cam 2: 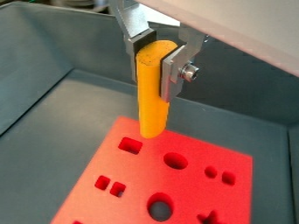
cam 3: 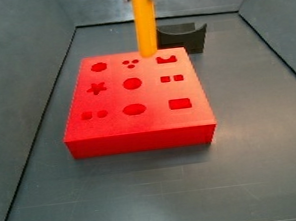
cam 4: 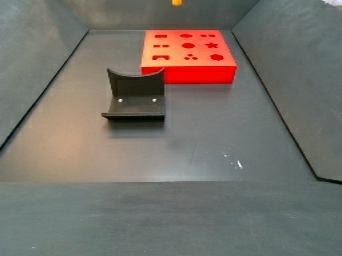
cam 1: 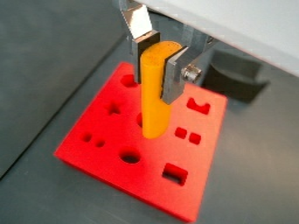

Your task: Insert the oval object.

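Note:
My gripper [cam 1: 158, 63] is shut on the oval object [cam 1: 156, 98], a long orange-yellow peg that hangs upright between the fingers [cam 1: 176, 77]. Both wrist views show the grip, and the peg [cam 2: 152, 101] reaches well below the pads. The red block [cam 1: 111, 150] with shaped holes lies flat on the floor beneath it. In a side view the peg [cam 3: 144, 20] has its lower end just above the far part of the block [cam 3: 139, 129], apart from it. In a side view only the peg's tip [cam 4: 177, 3] shows at the picture's edge above the block [cam 4: 187, 68].
A dark grey curved holder [cam 3: 183, 36] stands on the floor just behind the red block, and also shows in a side view [cam 4: 135, 97]. Sloping grey walls [cam 3: 31, 116] close in the floor on all sides.

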